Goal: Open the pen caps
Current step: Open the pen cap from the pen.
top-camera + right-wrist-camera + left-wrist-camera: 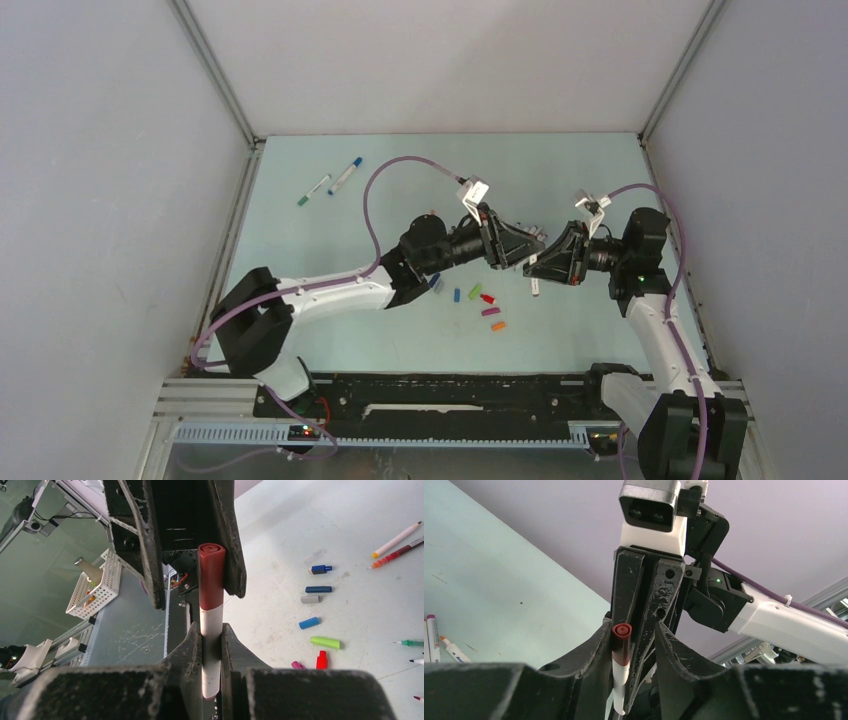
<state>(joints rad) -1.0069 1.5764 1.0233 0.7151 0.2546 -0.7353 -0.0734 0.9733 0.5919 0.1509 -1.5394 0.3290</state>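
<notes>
Right fingers (191, 647) pinch a red-capped pen (211, 625), loose caps (308, 623) scattered nearby.

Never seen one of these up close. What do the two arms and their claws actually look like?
The left arm and right arm mix smooth white shells with chunky black joints. A purple cable loops along each. The left claw and right claw are scuffed matte black, each with two tapering fingers. A small green light glows on the right arm.
</notes>
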